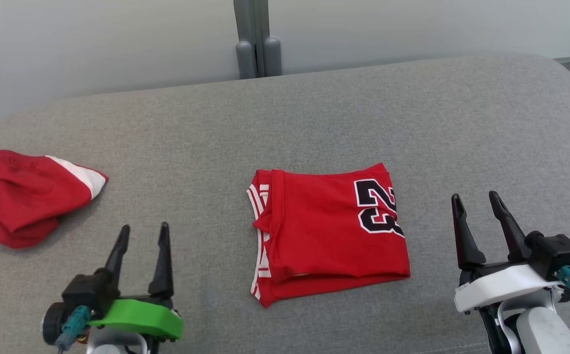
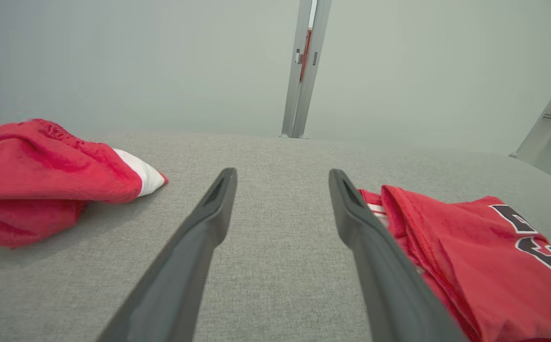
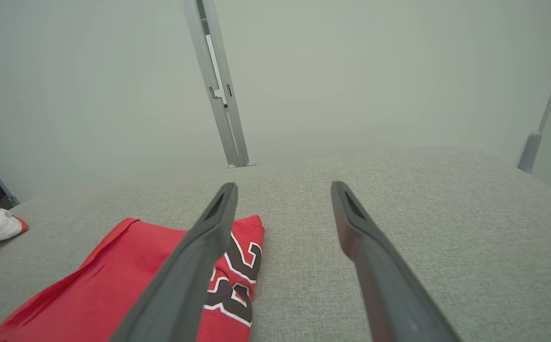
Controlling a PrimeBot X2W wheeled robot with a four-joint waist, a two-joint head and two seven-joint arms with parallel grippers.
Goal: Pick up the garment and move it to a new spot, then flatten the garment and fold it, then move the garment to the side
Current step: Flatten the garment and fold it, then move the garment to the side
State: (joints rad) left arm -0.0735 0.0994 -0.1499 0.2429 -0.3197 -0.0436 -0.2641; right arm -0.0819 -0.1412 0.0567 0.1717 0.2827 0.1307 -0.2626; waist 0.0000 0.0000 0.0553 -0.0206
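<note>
Both hands are released. Our left hand (image 1: 145, 226) sits low over the near left of the cushion (image 1: 314, 113), fingers spread with nothing between them. Our right hand (image 1: 475, 195) mirrors it at the near right, just as open and just as empty.

Between them, apart from both, lies the jersey (image 1: 329, 231), about in the middle of the cushion. It is a compact rectangle of stacked layers, with the black number on top toward our right and the striped trim along the edge toward our left. We hold none of it.

From this we judge that most of the task is done. The jersey looks placed, flattened and folded. The fold is fairly tidy, though the layers do not quite line up along the near edge, and a small pucker shows at the trimmed side.

What we judge is left is the last step, moving the folded jersey to the side without spilling the layers. Crumpled red shorts (image 1: 19, 196), as they seem to be, lie at the far left of the cushion, well apart from the jersey. The right side therefore looks to us the easier place to put it.
</note>
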